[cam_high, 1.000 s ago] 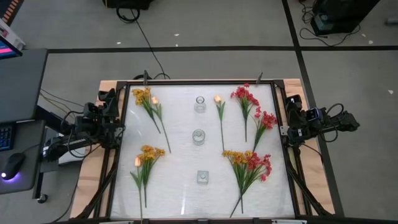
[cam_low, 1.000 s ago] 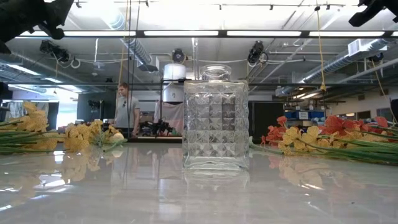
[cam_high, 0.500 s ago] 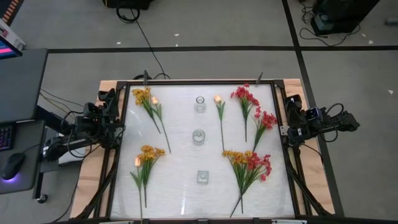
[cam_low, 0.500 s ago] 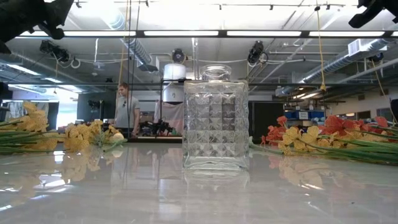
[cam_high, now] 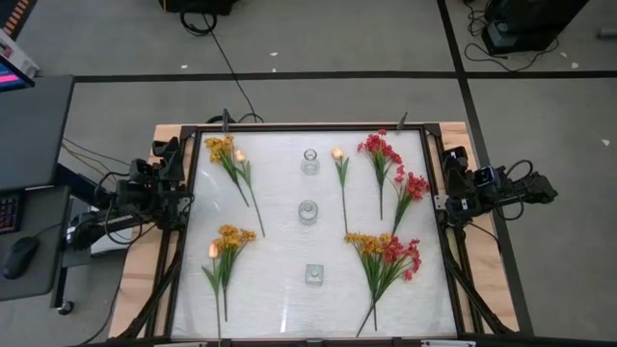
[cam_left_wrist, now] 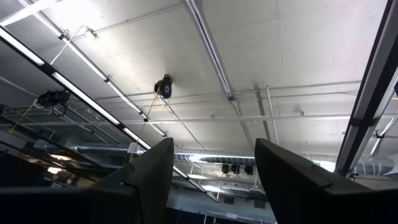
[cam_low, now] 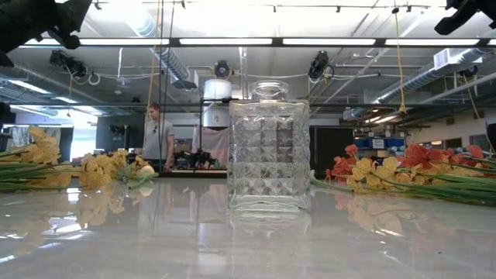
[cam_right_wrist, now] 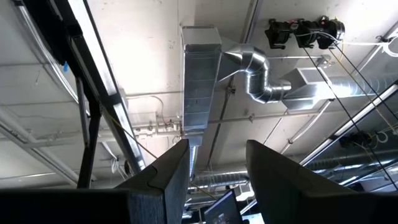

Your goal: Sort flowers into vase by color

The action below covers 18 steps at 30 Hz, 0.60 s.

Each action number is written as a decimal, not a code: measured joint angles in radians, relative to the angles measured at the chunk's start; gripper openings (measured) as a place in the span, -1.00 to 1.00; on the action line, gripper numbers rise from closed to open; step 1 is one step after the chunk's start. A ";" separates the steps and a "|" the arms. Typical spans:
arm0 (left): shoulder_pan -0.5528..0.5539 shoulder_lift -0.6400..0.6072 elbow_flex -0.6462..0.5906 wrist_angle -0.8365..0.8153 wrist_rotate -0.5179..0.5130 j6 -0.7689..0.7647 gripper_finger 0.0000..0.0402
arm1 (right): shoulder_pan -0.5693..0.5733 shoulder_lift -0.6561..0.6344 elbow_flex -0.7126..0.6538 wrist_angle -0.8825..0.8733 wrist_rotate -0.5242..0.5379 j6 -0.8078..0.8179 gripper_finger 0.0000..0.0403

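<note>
Flowers lie flat on the white table: yellow sprigs with a peach bud at the far left [cam_high: 229, 159] and near left [cam_high: 225, 253], a peach bud sprig [cam_high: 340, 173] at the centre back, red sprigs [cam_high: 384, 164] at the far right, and a mixed red and yellow bunch [cam_high: 386, 258] at the near right. Three clear glass vases stand in a line down the middle: far [cam_high: 309, 161], middle [cam_high: 308, 212], near [cam_high: 314, 274]. My left gripper [cam_left_wrist: 214, 180] is parked at the table's left edge, my right gripper [cam_right_wrist: 216, 174] at the right edge. Both point up at the ceiling, open and empty.
A black frame [cam_high: 308, 128] runs round the table. In the low view the square cut-glass vase [cam_low: 268, 147] stands in front, with flowers to either side. A person [cam_low: 157, 138] stands in the room beyond the table.
</note>
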 joint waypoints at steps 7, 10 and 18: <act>0.000 0.000 0.000 0.000 0.000 0.000 0.15 | 0.000 0.000 0.000 0.000 0.000 0.000 -0.17; 0.000 0.000 0.000 0.000 0.000 0.000 0.15 | 0.000 0.000 0.000 0.000 0.000 0.003 -0.17; 0.000 0.000 0.000 0.000 0.000 0.000 0.15 | 0.000 0.000 0.000 0.005 0.012 0.003 -0.17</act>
